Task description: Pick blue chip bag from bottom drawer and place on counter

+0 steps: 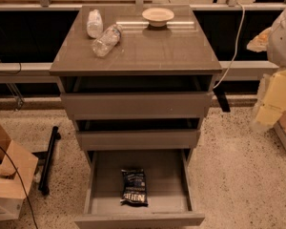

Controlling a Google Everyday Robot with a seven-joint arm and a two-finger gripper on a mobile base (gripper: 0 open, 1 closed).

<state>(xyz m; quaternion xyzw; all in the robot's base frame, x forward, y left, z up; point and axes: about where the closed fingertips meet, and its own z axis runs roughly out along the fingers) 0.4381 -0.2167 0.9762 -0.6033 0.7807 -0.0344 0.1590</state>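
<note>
The blue chip bag (134,187) lies flat in the open bottom drawer (138,219), near its front, with the white lettering towards the front edge. The counter (152,54) is the glossy grey-brown top of the cabinet. My arm shows at the right edge of the view. My gripper (270,104) is the pale yellow part there, over the floor, well to the right of the cabinet and far from the bag. Nothing is seen in it.
Two clear plastic bottles (94,23) (106,40) and a shallow bowl (158,15) sit on the counter's back half. The top drawer (136,105) and middle drawer (137,139) are pulled out a little. A cardboard box (7,175) and a black bar (48,159) lie at the left.
</note>
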